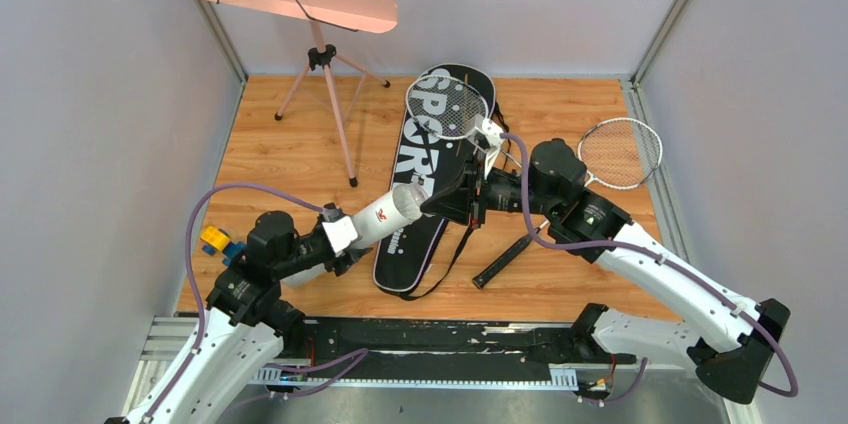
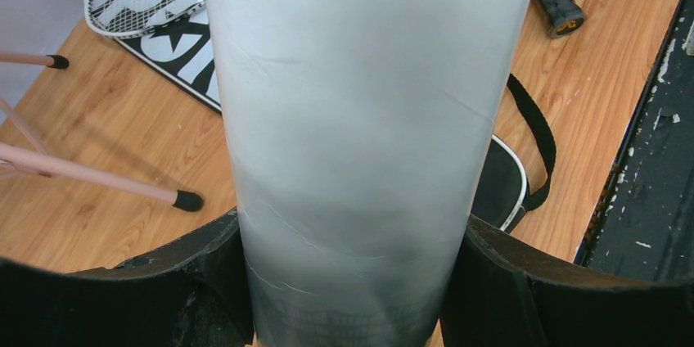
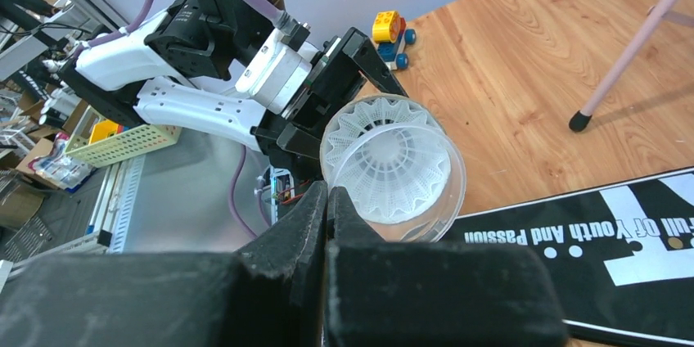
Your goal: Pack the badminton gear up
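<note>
White tube, single; two silver rackets; one black bag

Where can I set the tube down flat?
Bare wood left, between the music stand legs and the toy; also far side, between the bag and the right racket. Crowded by the bag's strap and that racket's handle.

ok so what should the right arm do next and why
Probably bring the right gripper to the tube mouth and press the lid on: it holds the tube's clear lid by the edge, a shuttlecock already sits inside the tube, and the left gripper holds the tube.
</note>
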{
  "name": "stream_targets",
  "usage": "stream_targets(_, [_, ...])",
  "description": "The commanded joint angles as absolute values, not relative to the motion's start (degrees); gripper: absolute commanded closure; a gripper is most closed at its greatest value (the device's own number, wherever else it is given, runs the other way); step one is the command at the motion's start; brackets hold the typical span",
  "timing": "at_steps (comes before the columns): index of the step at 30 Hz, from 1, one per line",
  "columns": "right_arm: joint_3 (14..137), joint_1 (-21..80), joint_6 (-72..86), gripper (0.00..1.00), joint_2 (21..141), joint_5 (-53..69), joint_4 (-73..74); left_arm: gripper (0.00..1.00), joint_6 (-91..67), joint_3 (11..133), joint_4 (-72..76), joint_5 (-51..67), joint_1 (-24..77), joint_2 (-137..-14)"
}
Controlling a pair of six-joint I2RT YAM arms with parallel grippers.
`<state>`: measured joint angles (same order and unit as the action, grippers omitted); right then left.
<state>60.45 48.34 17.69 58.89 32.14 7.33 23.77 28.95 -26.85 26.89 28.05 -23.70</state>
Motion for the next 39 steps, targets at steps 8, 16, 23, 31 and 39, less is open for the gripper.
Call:
stream_targets(8, [63.54, 50.78, 17.24, 1.00, 62.62, 36.18, 1.56, 0.39, 24.43, 29.97, -23.09, 27.88, 28.27, -23.82])
stream_targets(16, [63.60, 51.34, 17.31, 1.00, 63.80, 36.73, 0.82, 0.39, 24.43, 29.96, -23.10, 27.85, 28.29, -23.82])
stream_targets(23, [63.61, 51.39, 17.40, 1.00, 64.80, 37.86, 0.53, 0.39, 24.43, 29.96, -23.07, 27.95, 28.26, -23.83])
stream_targets(31, [63.51, 51.36, 17.50, 1.00, 65.54, 37.49, -1.43, 0.39, 24.65, 29.93, -23.12, 28.11, 28.28, -23.69])
stream_targets(39, [62.87, 51.40, 17.58, 1.00, 66.44, 37.15, -1.41, 0.39, 24.69, 29.88, -23.14, 28.08, 28.33, -23.56])
